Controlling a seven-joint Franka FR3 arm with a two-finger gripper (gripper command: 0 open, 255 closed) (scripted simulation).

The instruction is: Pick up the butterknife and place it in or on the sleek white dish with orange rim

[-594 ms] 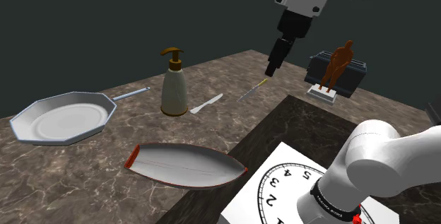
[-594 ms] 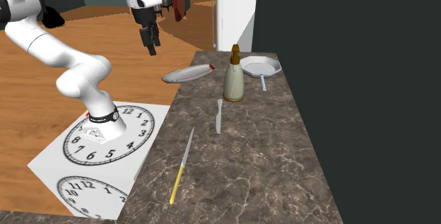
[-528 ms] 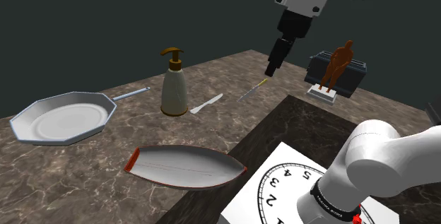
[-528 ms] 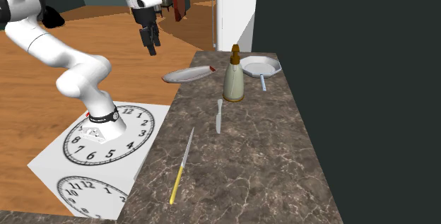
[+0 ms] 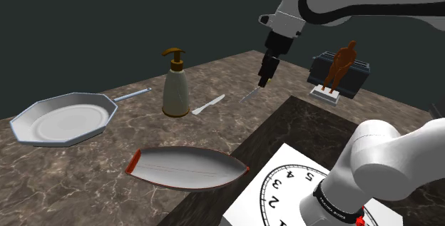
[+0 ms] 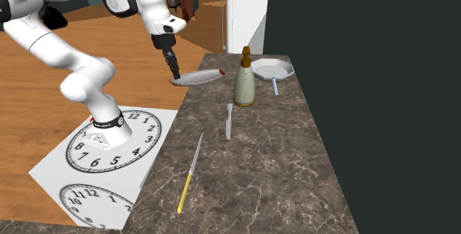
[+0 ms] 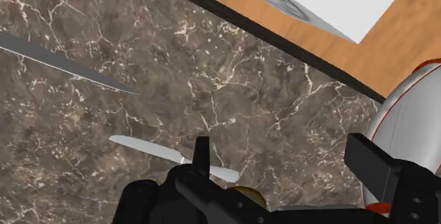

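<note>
Opposed exterior views over one counter; wrist close above.

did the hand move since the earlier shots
Yes. In the shoulder view the hand has dropped and shifted left, closer to the soap bottle.

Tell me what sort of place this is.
Most likely a home kitchen. A dark marbled countertop carries a grey frying pan, a soap pump bottle and a butter knife, and there is wooden flooring alongside.
</note>
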